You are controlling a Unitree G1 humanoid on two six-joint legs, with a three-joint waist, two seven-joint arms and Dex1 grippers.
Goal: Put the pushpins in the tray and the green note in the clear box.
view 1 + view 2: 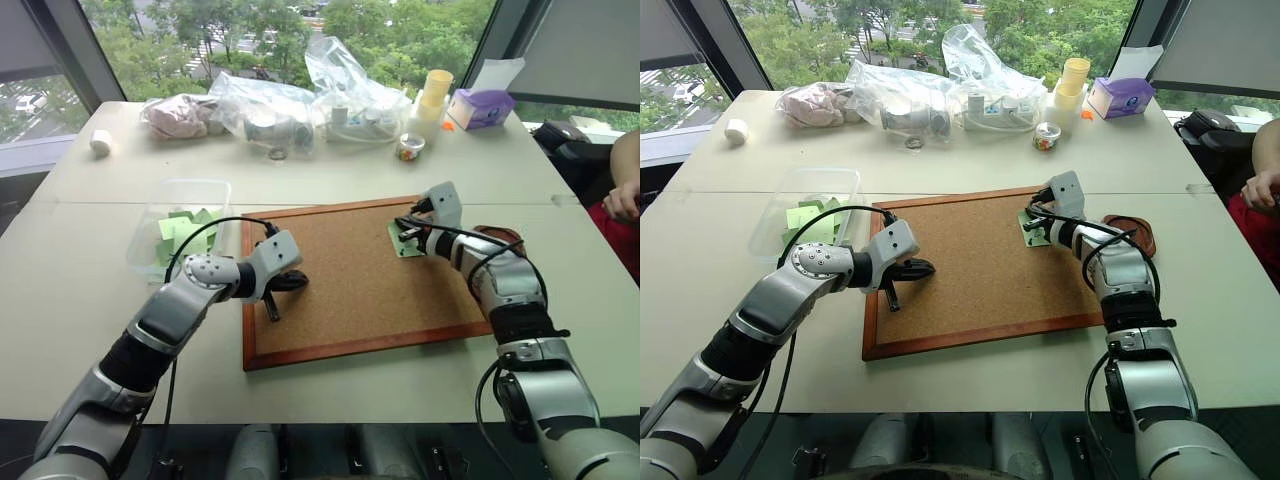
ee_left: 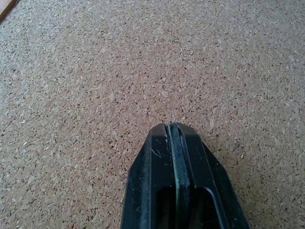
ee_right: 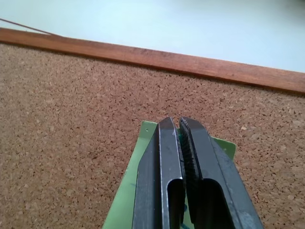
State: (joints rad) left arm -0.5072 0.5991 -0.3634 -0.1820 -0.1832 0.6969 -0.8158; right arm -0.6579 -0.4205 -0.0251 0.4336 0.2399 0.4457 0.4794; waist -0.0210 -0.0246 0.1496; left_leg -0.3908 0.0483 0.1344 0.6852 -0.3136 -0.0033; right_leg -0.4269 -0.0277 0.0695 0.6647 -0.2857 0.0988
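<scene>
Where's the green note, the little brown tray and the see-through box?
green note [image 3: 125, 191]: right wrist view, at its bottom centre under the pincer.
tray [image 1: 1143, 234]: right eye view, right of centre, partly behind the right arm.
clear box [image 1: 186, 184]: left eye view, on its left part.

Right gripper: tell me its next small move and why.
Probably open to let go. The right gripper is shut over the green note, likely on a pushpin; whether it caught one I cannot tell. The tray lies just beside it.
</scene>
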